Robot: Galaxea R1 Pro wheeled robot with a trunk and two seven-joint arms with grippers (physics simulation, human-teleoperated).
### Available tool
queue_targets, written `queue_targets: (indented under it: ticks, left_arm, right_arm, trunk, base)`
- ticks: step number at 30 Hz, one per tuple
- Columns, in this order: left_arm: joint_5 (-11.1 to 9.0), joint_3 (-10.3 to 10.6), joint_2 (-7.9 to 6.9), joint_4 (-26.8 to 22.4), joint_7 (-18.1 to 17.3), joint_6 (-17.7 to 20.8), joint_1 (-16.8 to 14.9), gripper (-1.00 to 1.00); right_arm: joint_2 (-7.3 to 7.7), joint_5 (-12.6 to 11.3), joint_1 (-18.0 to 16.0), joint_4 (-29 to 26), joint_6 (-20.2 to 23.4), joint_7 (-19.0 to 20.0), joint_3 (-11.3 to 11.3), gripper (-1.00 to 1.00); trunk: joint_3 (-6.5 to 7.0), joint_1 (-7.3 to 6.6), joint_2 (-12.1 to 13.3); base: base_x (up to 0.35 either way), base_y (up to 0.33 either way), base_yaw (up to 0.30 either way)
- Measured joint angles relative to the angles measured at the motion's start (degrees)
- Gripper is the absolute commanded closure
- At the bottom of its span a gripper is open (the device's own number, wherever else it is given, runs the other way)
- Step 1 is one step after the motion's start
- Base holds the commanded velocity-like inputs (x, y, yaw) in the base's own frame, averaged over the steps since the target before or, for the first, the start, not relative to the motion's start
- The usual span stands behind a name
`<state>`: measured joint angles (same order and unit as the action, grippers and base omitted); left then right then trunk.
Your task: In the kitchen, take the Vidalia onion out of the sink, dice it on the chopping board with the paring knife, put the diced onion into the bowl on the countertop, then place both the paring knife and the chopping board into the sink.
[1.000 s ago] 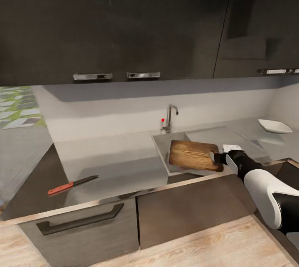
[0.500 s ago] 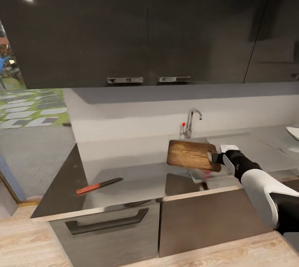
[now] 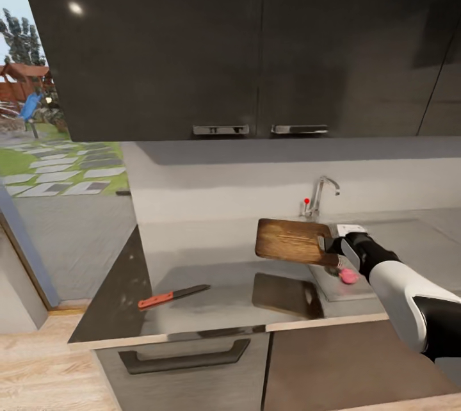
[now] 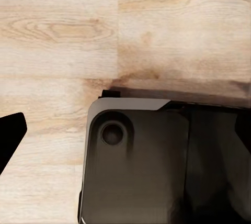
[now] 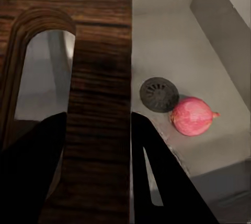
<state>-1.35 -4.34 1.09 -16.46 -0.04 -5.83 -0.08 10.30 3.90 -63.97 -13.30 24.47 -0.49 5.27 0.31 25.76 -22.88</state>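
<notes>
Right pincer (image 3: 334,246) clamped on chopping board (image 3: 291,240), now carried off the sink (image 3: 349,288) toward 9 o'clock, uncovering the onion (image 5: 192,115); left pincer's state can't be told.

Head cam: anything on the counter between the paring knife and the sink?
Nothing rests there. In the head view the countertop between paring knife and sink is bare; the chopping board hangs above it, mirrored below.
</notes>
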Motion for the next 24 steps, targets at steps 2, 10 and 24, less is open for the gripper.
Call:
queue_targets:
  ticks: [2, 10, 24]
  left_arm:
    - [0.0, 0.0, 0.00, 0.0, 0.0, 0.0, 0.0, -1.00]
    - [0.0, 0.0, -0.01, 0.0, 0.0, 0.0, 0.0, -1.00]
    - [0.1, 0.0, -0.08, 0.0, 0.0, 0.0, 0.0, -1.00]
  right_arm:
    - [-0.41, -0.1, 0.0, 1.1, 0.0, 0.2, -0.4, 1.00]
    - [-2.17, 2.7, 0.0, 4.4, -0.2, 3.9, -3.6, 1.00]
    - [-2.31, 3.0, 0.0, 8.1, -0.4, 7.8, -3.4, 1.00]
  trunk:
    - [0.15, 0.00, 0.0]
    - [0.32, 0.00, 0.0]
    - [0.33, 0.00, 0.0]
  base:
    - [0.016, 0.001, 0.149]
    - [0.002, 0.000, 0.026]
    - [0.000, 0.000, 0.000]
